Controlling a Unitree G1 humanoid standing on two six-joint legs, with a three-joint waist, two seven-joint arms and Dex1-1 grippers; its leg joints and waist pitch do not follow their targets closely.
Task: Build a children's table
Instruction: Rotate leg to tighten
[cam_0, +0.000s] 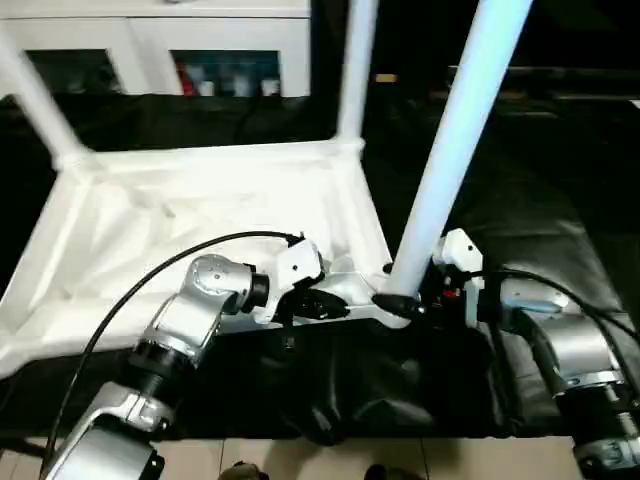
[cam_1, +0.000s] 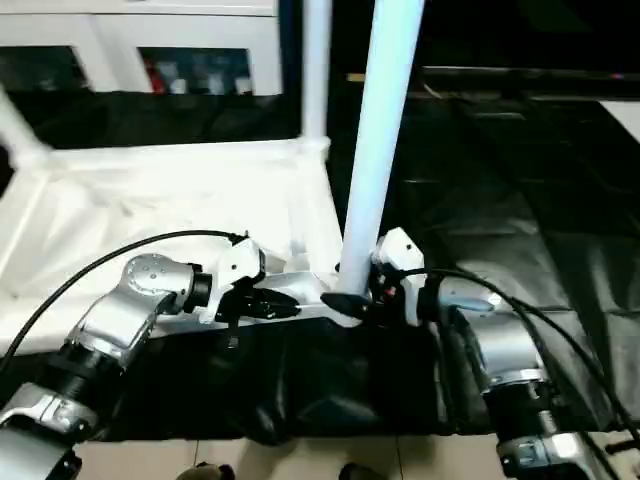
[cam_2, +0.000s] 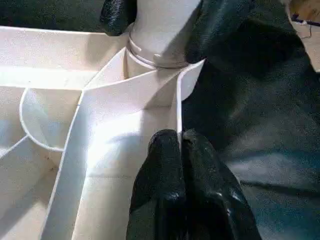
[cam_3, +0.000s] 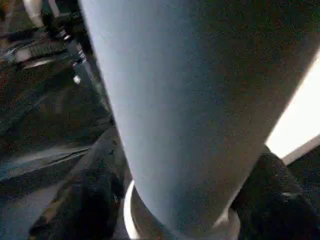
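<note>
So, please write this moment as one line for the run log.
left gripper: shut on tabletop rim | right gripper: around leg base | leg: upright in near corner socket

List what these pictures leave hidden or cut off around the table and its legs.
- Near leg: its top is cut off by the upper edge in both eye views.
- Its socket joint: in the right wrist view the leg covers most of it.
- Table top: its left side runs off the left eye view.
- Cabinet contents: too blurred to identify.
</note>
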